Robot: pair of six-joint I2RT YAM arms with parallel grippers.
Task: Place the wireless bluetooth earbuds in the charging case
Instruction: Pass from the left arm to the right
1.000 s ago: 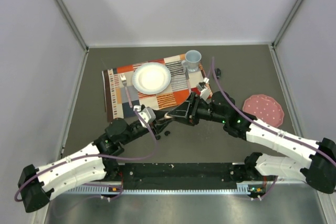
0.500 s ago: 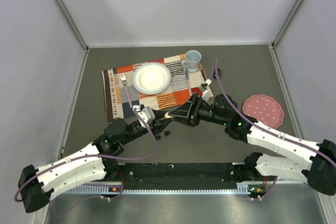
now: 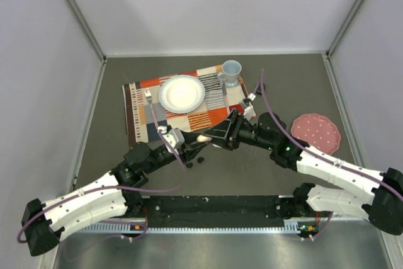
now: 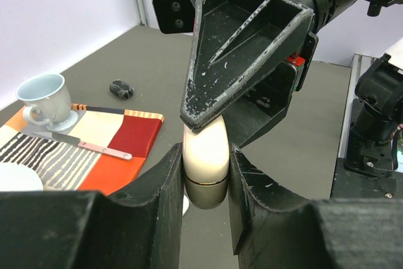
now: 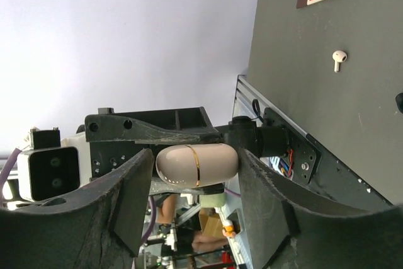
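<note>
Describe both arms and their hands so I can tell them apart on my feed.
Both look alike: white-shelled lower links, black joints and wrists, and a purple cable looping along each. The left hand and right hand are matte black with wedge-shaped fingers; the right hand's finger shows scuffed, whitish edges.

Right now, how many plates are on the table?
2: a white plate on the patterned mat, and a pink plate on bare tabletop at the right. More could be hidden.

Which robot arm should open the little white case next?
Probably the right. The left gripper has its jaws shut on the charging case, so it is busy. The right gripper has its jaws open around the case's free end.
</note>
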